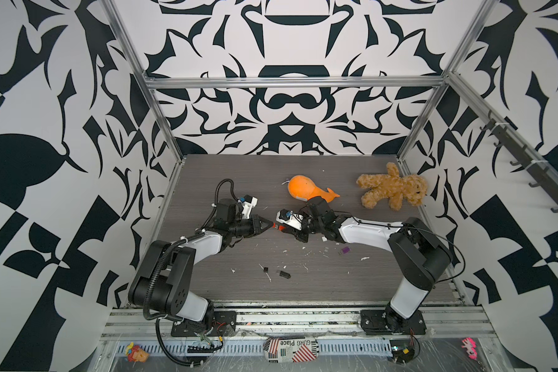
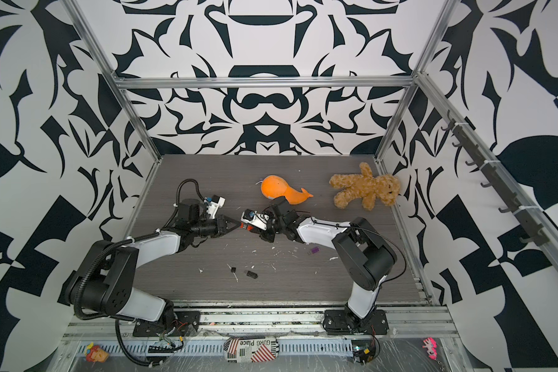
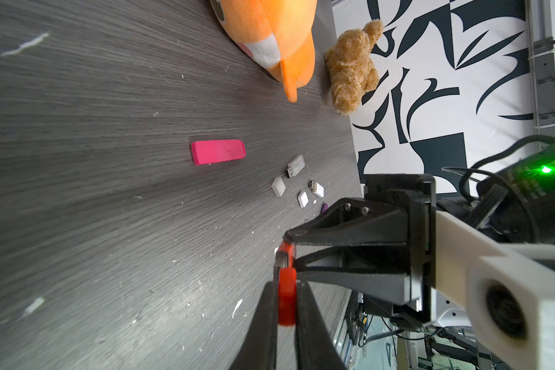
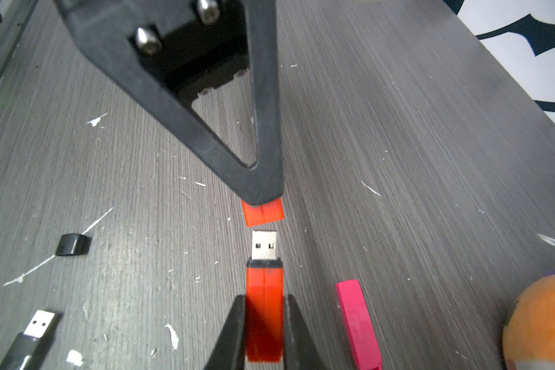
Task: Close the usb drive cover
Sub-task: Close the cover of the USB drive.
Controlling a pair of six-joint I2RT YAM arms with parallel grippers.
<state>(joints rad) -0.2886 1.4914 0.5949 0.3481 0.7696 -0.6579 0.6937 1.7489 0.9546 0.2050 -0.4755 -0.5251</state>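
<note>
The only legible wording is on a flat fabric pouch printed like a newspaper with American flags [image 1: 291,350], lying at the bottom centre of the frame in both top views [image 2: 251,349]. Its bold headline reads roughly "GURG Place"; the small print around it is too fine to read. In the left wrist view, pale lettering on a black cylindrical motor housing [image 3: 539,189] at the right edge is too blurred to read.
</note>
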